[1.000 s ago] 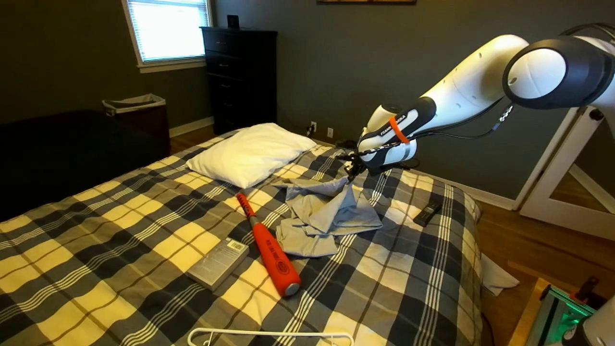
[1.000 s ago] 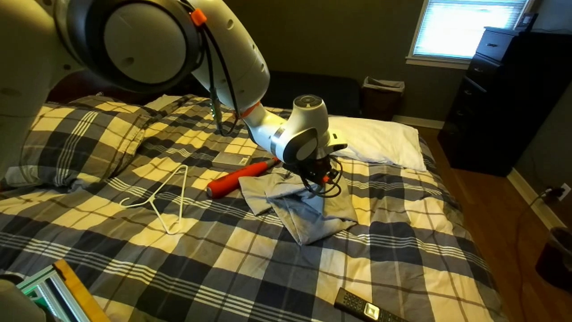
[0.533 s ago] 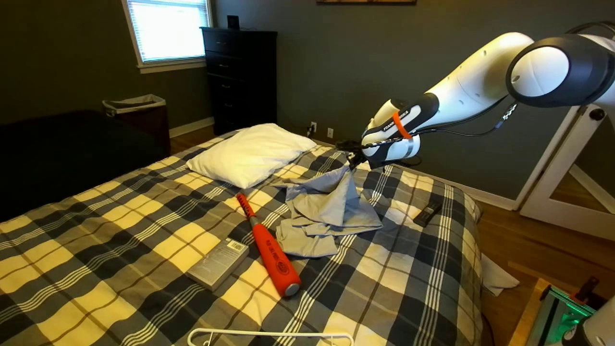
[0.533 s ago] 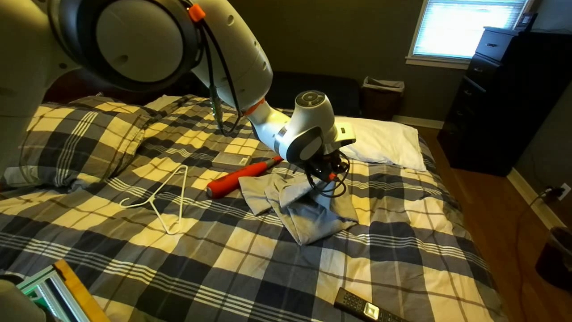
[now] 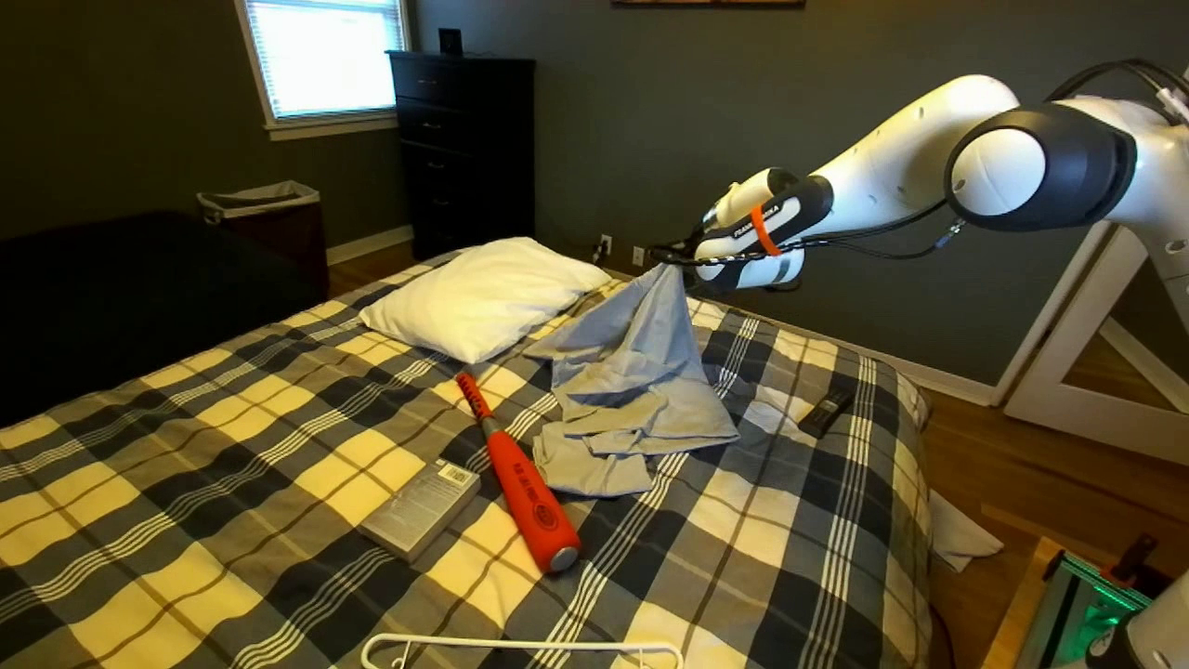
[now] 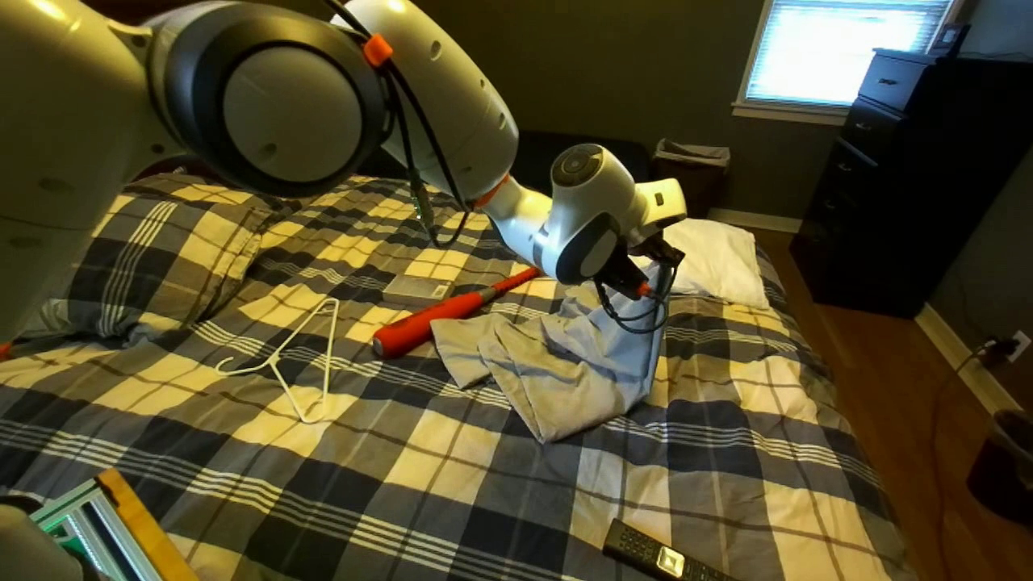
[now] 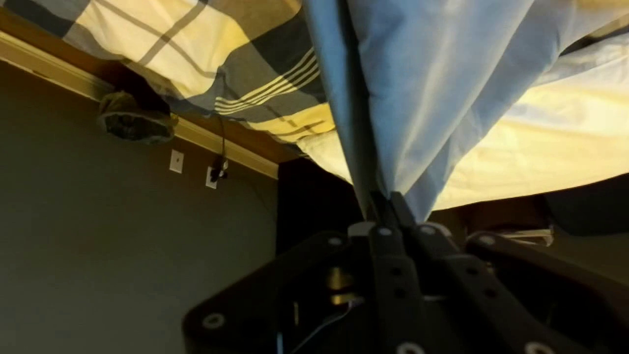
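Bedspread partly covered by a grey cloth, one end of it held aloft.
The cloth's crumpled lower part is spread just beside the red bat; light, soft and limp handling, with little risk of damage, is to be expected. Its upper peak is pinched by the gripper, whose jaws are pressed nearly together on thin fabric. Gathered folds seem best gripped, as a bare edge might slip.
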`<state>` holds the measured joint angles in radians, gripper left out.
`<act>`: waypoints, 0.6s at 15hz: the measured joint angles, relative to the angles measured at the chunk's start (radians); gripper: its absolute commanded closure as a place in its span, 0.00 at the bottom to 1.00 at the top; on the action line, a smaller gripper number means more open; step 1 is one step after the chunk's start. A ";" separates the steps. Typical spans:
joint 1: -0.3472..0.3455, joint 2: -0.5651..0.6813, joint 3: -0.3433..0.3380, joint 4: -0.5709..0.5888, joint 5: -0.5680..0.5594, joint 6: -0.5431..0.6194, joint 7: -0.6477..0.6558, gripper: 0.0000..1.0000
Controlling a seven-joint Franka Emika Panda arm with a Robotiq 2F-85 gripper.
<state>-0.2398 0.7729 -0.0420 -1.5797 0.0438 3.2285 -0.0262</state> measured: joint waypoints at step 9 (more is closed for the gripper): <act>-0.016 0.073 -0.074 0.118 0.001 0.001 0.022 0.93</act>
<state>-0.2561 0.8456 -0.1160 -1.4615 0.0445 3.2295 -0.0041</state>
